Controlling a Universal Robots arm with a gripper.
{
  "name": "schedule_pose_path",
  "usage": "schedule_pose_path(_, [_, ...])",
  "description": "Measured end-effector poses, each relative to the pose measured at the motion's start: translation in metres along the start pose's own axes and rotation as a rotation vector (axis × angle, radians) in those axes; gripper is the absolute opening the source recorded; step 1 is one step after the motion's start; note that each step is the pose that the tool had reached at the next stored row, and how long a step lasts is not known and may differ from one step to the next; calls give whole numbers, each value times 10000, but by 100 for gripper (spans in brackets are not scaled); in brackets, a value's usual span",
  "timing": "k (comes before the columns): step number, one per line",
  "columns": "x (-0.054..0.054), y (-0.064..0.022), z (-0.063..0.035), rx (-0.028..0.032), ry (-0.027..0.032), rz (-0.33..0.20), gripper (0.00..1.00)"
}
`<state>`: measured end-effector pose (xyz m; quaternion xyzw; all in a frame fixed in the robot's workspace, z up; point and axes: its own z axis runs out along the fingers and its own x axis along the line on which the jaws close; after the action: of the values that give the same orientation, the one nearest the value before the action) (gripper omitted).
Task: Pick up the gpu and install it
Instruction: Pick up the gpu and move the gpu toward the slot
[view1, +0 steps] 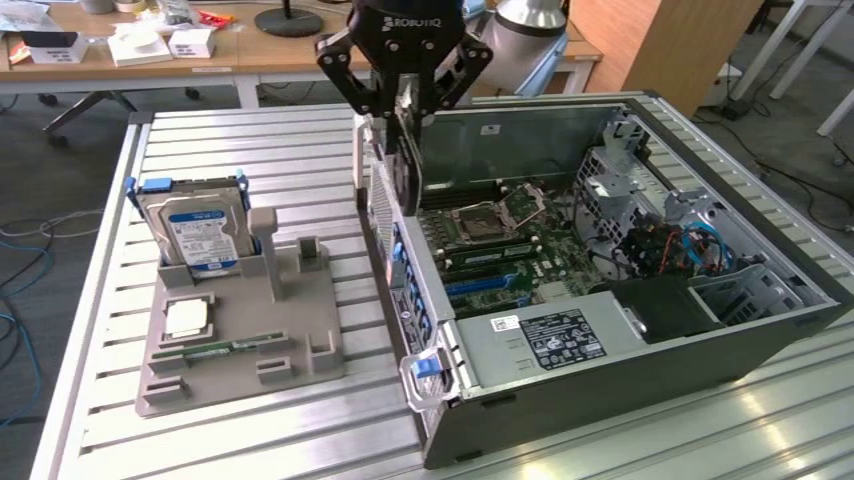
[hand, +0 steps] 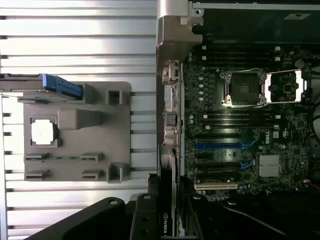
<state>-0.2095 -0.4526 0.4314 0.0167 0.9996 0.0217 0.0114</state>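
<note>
Since an edge-first descent toward the motherboard is presumably wanted, the gpu is held upright. It is pinched at its top edge by the gripper, at upper centre of the exterior view, just over the open computer case's rear wall. The grey holder tray is seen at lower left.

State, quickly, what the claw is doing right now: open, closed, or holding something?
The claw is closed on the gpu, which hangs upright over the open case.
</note>
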Motion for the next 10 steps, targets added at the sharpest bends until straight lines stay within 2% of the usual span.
schedule_pose_path(10, [-419, 14, 9, -8, 1, 1, 27])
